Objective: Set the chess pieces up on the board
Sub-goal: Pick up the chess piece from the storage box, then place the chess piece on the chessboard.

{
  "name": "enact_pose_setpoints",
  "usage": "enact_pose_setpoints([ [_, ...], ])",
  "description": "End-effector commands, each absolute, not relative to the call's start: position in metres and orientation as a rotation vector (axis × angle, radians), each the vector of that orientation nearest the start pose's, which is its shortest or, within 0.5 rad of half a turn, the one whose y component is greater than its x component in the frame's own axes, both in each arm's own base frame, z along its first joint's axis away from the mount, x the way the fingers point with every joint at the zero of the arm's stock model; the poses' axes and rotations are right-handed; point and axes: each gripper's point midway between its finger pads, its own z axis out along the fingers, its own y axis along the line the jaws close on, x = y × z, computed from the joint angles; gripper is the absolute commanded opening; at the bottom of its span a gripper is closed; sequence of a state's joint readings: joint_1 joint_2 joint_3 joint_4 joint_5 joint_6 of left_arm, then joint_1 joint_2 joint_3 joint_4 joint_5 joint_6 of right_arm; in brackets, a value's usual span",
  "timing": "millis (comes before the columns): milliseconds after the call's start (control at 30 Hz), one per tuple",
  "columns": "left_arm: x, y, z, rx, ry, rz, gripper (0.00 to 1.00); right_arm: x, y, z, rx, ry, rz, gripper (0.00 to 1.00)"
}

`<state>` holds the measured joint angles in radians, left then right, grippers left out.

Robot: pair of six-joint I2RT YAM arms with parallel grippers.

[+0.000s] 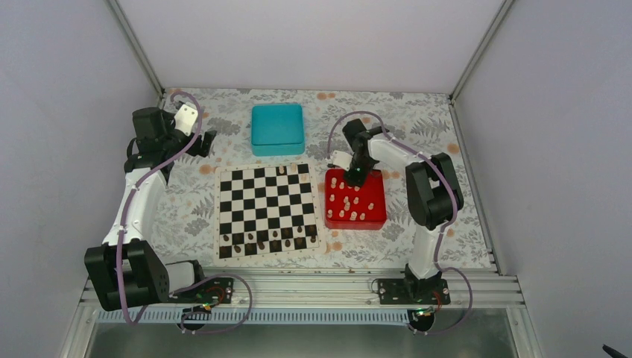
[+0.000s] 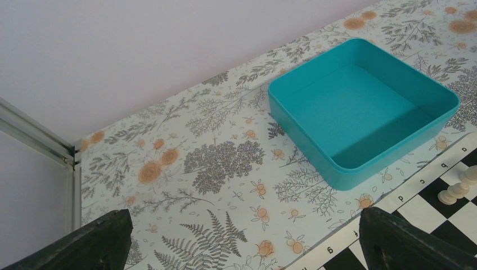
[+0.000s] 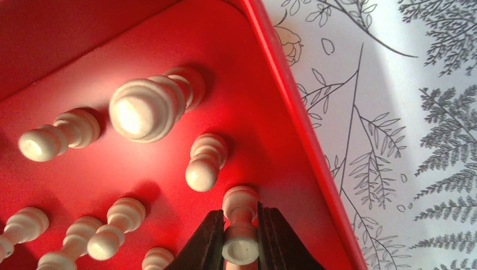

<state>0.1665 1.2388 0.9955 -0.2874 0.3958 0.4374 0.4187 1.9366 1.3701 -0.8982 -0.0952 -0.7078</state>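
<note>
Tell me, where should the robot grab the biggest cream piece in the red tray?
Probably at the narrow neck just under its wide head, coming straight down from above. The piece stands upright in the tray, so its top faces up and its sides are open to the fingers.

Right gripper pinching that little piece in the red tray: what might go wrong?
The right gripper holds the piece below its rounded top, so it may slip or tilt when lifted. A neighbouring piece stands close and could get knocked over. The tray rim is near; a finger might catch it.
</note>
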Motion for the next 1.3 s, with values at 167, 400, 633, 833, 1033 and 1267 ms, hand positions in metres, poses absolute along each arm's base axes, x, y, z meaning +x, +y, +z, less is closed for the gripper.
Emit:
enact_pose_setpoints([
  [167, 0.391, -0.003, 0.241, 0.525, 1.995, -0.058, 1.00, 0.362, 0.198, 0.120, -1.598, 2.383, 0.088, 0.07],
  [400, 0.391, -0.004, 0.244, 0.525, 1.987, -0.061, 1.00, 0.384, 0.249, 0.152, -1.654, 2.251, 0.145, 0.07],
  [633, 0.390, -0.004, 0.248, 0.525, 1.980, -0.060, 1.00, 0.404, 0.296, 0.131, -1.725, 2.189, 0.170, 0.08],
  [833, 0.390, -0.004, 0.248, 0.524, 1.978, -0.055, 1.00, 0.410, 0.326, 0.107, -1.748, 2.168, 0.192, 0.09],
  [1033, 0.390, -0.004, 0.246, 0.525, 1.980, -0.060, 1.00, 0.406, 0.333, 0.082, -1.781, 2.198, 0.202, 0.09],
  [1267, 0.389, -0.005, 0.247, 0.529, 1.976, -0.061, 1.00, 0.405, 0.332, 0.067, -1.794, 2.220, 0.191, 0.09],
])
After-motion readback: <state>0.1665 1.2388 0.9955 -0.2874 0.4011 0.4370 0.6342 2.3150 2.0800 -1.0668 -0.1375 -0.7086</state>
